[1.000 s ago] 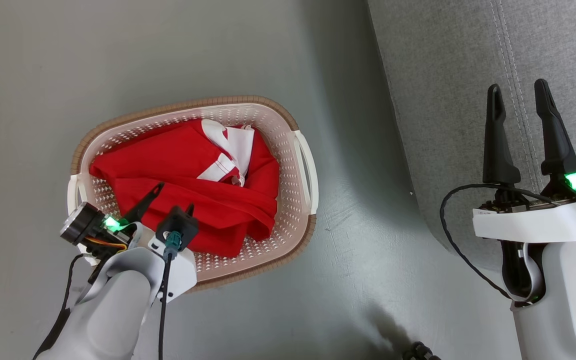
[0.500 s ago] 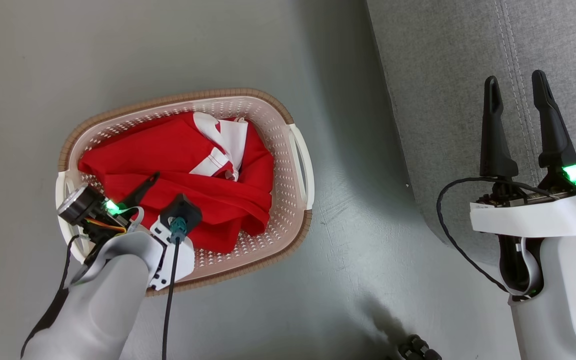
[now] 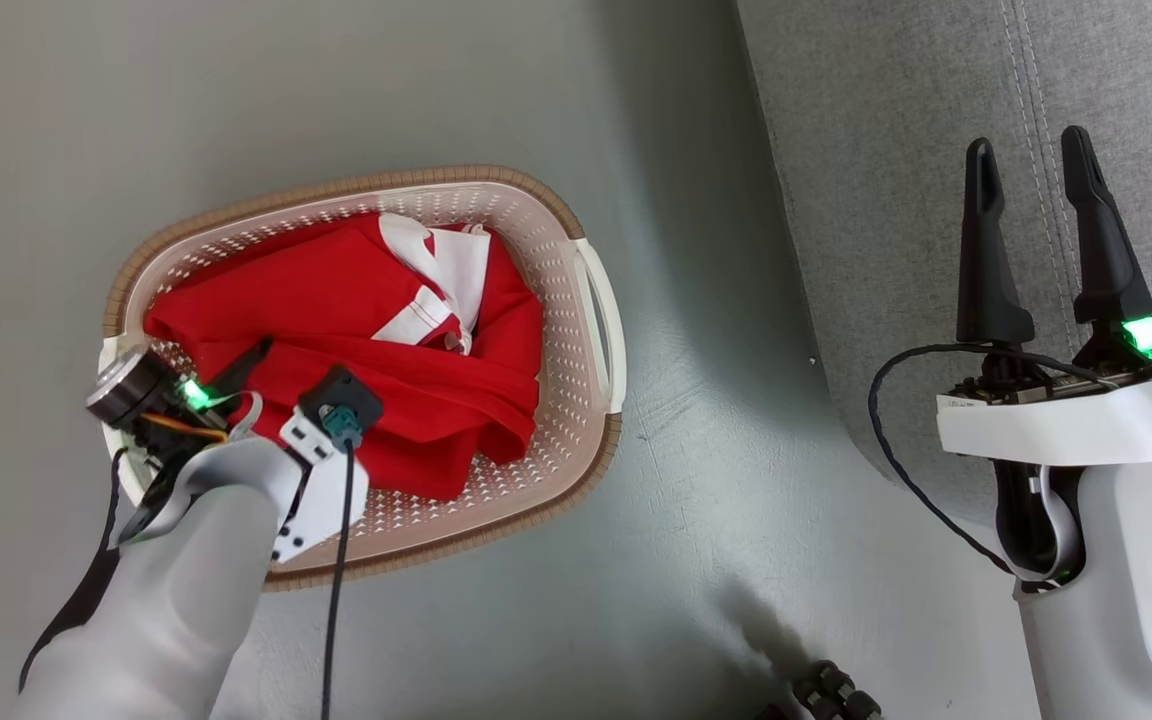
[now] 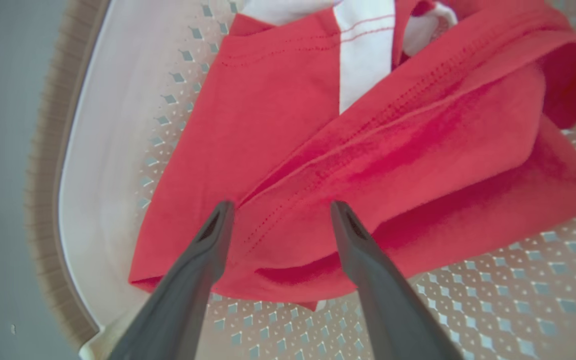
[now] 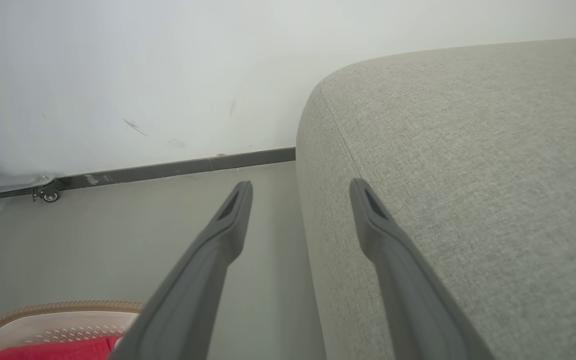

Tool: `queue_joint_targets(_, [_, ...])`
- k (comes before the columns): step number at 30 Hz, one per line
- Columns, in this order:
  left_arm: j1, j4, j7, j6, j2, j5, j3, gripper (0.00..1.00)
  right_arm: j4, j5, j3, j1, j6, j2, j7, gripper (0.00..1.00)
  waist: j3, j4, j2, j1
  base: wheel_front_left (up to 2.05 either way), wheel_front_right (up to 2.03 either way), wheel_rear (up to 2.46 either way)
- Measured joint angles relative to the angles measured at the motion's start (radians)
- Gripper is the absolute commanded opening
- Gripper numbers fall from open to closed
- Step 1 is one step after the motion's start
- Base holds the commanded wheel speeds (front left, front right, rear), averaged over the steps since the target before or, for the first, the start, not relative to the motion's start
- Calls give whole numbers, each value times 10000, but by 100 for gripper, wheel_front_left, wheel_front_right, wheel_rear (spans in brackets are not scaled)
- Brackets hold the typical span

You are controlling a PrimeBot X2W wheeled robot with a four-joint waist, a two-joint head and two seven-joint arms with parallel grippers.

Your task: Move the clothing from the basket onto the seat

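See left gripper (image 4: pixel 282 207) released: fingers spread, tips down at the red clothing (image 3: pixel 336 300), fabric between them but nothing pinched. Can't tell if tips actually touch the cloth or sit just above. Find clothing bunched inside the basket (image 3: pixel 558 290), all of it within the rim, white trim (image 3: pixel 456 265) showing toward the far side, red folds filling most of the bottom. Note bare perforated bottom along the near-right side. Have basket on the grey floor (image 3: pixel 236 100), left of the seat (image 3: pixel 896 150), apart from it with a strip of floor between. Read right gripper (image 3: pixel 1027 145) as released too, fingers apart, empty, hovering over the seat's edge near the stitched seam (image 3: pixel 1031 90). From right wrist view: seat corner to one side, floor on the other, white wall (image 5: pixel 168 75) and dark baseboard (image 5: pixel 168 170) behind, small caster (image 5: pixel 48 195) at the wall's foot. Spot green lights (image 3: pixel 1151 338) lit on both wrists.
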Motion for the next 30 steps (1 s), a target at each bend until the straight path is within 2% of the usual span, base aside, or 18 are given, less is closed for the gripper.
queue_joint_targets(6, [-267, 77, 205, 163, -219, 46, -40, 100, 4, 2, 10, -1, 0, 0, 0, 100, 56, -23, -1, 0, 0, 0, 0])
queue_joint_targets(22, [-593, 548, 445, 297, -324, 79, -63, 100, -2, 4, 19, -2, 0, 0, -2, 100, 278, -98, 0, 0, 0, 0, 0])
queue_joint_targets(30, [-725, 997, 905, 368, -261, 161, -107, 100, -10, 4, 33, -2, 0, 0, -2, 100, 404, -141, 0, 0, 0, 0, 0])
